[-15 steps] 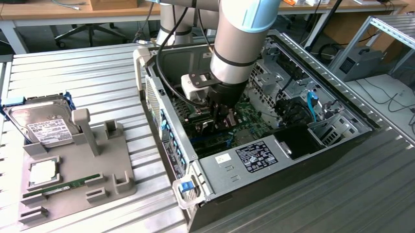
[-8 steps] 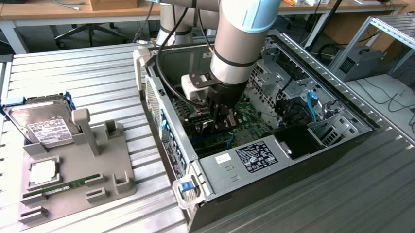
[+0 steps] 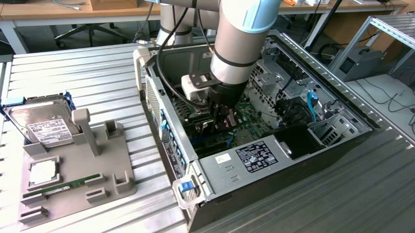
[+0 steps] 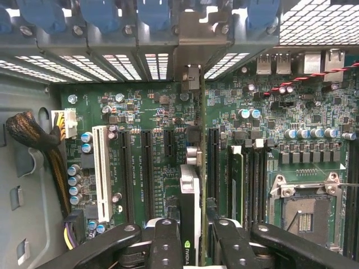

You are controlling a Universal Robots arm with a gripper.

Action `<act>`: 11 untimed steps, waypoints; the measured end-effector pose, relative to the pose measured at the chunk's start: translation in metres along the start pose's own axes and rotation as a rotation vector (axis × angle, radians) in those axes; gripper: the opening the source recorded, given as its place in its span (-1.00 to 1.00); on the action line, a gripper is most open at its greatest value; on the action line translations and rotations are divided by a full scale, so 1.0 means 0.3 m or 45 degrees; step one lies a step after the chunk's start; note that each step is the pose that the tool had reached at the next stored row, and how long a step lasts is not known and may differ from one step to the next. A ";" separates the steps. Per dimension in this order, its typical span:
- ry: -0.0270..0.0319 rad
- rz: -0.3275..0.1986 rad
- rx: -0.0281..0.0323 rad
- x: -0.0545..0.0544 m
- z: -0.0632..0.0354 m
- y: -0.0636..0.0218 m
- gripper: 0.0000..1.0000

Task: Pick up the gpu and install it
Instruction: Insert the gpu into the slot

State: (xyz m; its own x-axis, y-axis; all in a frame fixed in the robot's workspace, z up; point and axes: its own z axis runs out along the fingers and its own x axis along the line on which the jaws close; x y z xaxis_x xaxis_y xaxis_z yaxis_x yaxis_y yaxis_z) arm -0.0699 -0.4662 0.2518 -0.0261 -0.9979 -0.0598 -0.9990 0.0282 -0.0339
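My gripper (image 3: 220, 118) is down inside the open computer case (image 3: 170, 141), over the green motherboard (image 3: 250, 116). In the wrist view its two black fingers (image 4: 165, 244) are closed on the gpu (image 4: 189, 190), which I see edge-on as a thin card with a small green logo. The card runs toward the rear slot openings, and its silver end bracket (image 4: 191, 78) stands at the case's back wall. It lines up between the long black expansion slots (image 4: 147, 168). I cannot tell whether its edge sits in a slot.
A white slot (image 4: 101, 171), capacitors and a sleeved cable bundle (image 4: 33, 137) lie beside the card; the bare CPU socket (image 4: 305, 210) is on the other side. At the exterior view's left, a grey holder (image 3: 110, 170) carries a hard drive (image 3: 42, 124) and memory stick (image 3: 61, 187).
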 end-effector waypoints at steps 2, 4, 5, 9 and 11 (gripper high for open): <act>0.0006 -0.001 -0.0002 0.001 0.002 0.000 -0.46; 0.0003 -0.001 -0.0002 0.001 0.006 0.000 -0.46; -0.0001 -0.001 0.0000 0.000 0.006 0.000 -0.46; 0.0000 0.000 0.0000 0.000 0.007 0.001 -0.46; 0.0000 0.000 0.0000 0.000 0.007 0.001 -0.46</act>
State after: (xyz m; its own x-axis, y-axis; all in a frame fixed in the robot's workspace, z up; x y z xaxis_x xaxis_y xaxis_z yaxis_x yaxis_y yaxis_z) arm -0.0700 -0.4662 0.2498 -0.0258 -0.9979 -0.0598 -0.9990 0.0279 -0.0339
